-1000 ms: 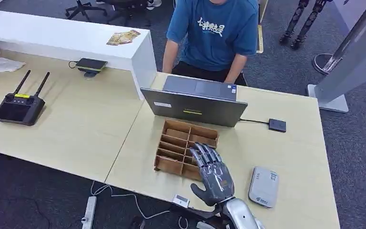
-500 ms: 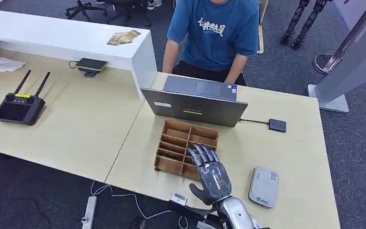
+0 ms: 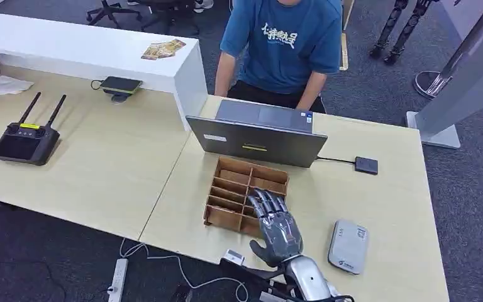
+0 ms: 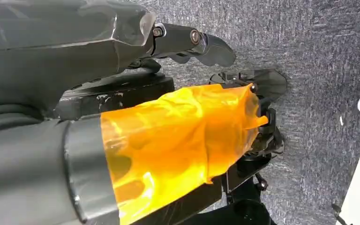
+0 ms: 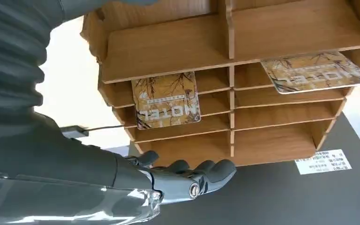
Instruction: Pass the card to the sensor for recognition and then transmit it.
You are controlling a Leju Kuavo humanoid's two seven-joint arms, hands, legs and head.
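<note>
Right hand [image 3: 278, 229] has shifted left slightly over card rack [image 3: 229, 189], laptop [image 3: 256, 139] beyond.

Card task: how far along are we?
Early. Done: nothing visibly; two cards sit in the wooden slot box. In hand: the right hand hovers over the box's near-right corner, fingers extended, holding nothing. Left: pick a card, present it to what looks like the grey sensor beside the hand, then hand it on.

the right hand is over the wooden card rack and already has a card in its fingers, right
Not quite. The right hand is over the wooden card rack, but the right wrist view shows its fingers holding nothing; both cards sit in their slots.
</note>
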